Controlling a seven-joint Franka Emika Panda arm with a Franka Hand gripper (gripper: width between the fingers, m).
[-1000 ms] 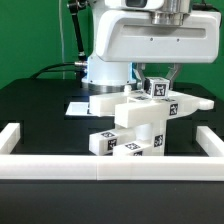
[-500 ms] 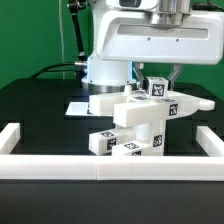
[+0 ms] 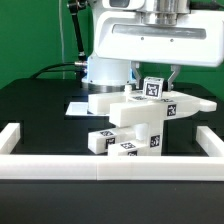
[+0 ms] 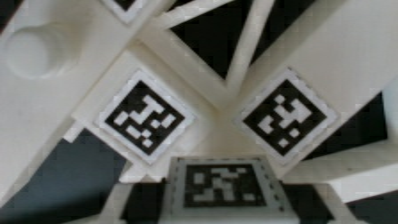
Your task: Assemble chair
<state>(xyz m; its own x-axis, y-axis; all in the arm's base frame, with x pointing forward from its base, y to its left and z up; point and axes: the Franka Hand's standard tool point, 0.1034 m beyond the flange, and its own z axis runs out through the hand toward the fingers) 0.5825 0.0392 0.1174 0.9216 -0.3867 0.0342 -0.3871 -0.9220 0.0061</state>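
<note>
The partly built chair (image 3: pixel 140 122) stands mid-table in the exterior view: stacked white tagged blocks (image 3: pixel 122 146) below, with a wide slab (image 3: pixel 112 103) across the top. My gripper (image 3: pixel 154 80) hangs straight above it, shut on a small tagged block (image 3: pixel 152 88) that sits at the top of the stack. In the wrist view that block (image 4: pixel 221 184) lies between the fingers of the gripper (image 4: pixel 221 198). Beyond it are two white chair parts with diamond-set tags (image 4: pixel 146 117) (image 4: pixel 285 115). Whether the block is seated in the slab is hidden.
A white border rail (image 3: pixel 110 166) runs along the front, with side rails at the exterior view's left (image 3: pixel 14 134) and right (image 3: pixel 210 140). The marker board (image 3: pixel 76 108) lies flat behind the chair. The arm's white base (image 3: pixel 104 70) stands at the back of the black table.
The held block and the gripper have turned. The rest of the chair has turned slightly.
</note>
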